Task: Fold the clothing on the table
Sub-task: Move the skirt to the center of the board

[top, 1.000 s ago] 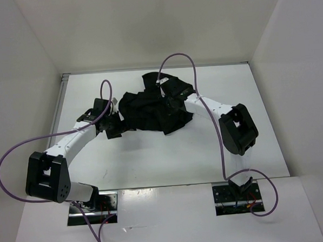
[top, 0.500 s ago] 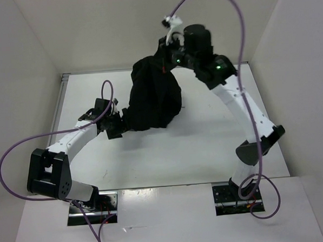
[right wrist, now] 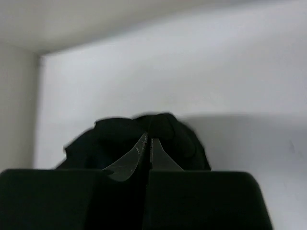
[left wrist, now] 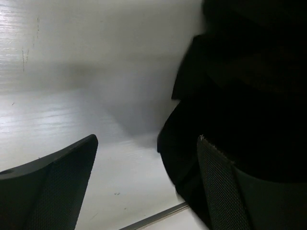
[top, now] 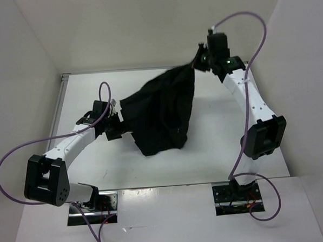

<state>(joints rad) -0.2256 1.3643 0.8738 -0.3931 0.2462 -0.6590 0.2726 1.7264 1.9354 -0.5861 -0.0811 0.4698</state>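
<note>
Right hand [top: 199, 62] is up above the far right part of the bench [top: 222, 145], clenched on an upper corner of the clothing [top: 164, 113]. In the right wrist view the two fingertips of the right hand [right wrist: 147, 143] are pressed together with no gap, and a bunch of the black clothing [right wrist: 165, 128] is pinched just beyond them.

The clothing hangs from that pinch as a stretched sheet. It slopes down and to the left across the middle of the bench. Its lower edge lies on the bench surface near the centre, and its left edge reaches the left hand [top: 114, 124].

Left hand is low over the bench, left of centre, released with jaws spread wide. In the left wrist view the left hand [left wrist: 146, 141] shows bare white bench [left wrist: 72, 72] between its fingers. The clothing [left wrist: 240, 96] fills the right side of that view, behind the right finger [left wrist: 216, 187]. Cannot tell whether that finger touches the fabric. Nothing is gripped by this hand.

A purple cable [top: 245, 20] loops above the right arm.
</note>
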